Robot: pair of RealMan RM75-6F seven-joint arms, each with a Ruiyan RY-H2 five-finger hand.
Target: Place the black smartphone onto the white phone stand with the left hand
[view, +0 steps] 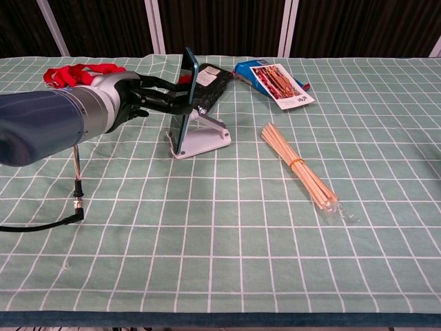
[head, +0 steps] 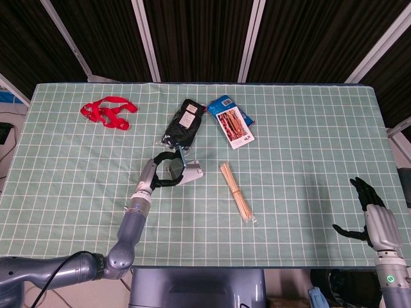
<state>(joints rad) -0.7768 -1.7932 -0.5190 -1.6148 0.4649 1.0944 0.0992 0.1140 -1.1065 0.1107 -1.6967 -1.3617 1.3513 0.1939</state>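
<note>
The black smartphone (view: 186, 103), in a blue-edged case, stands nearly upright on its edge in the white phone stand (view: 205, 140), left of the table's middle. My left hand (view: 141, 96) reaches in from the left and grips the phone's upper part with its fingers around it. In the head view the left hand (head: 156, 171) holds the smartphone (head: 173, 169) against the stand (head: 193, 172). My right hand (head: 367, 210) hangs off the table's front right corner, fingers spread and holding nothing.
A bundle of wooden sticks (view: 300, 167) lies right of the stand. A black pouch (view: 210, 84) and a blue snack packet (view: 272, 79) lie behind it. A red strap (view: 69, 72) lies at the back left. A cable (view: 77, 186) hangs from my left arm.
</note>
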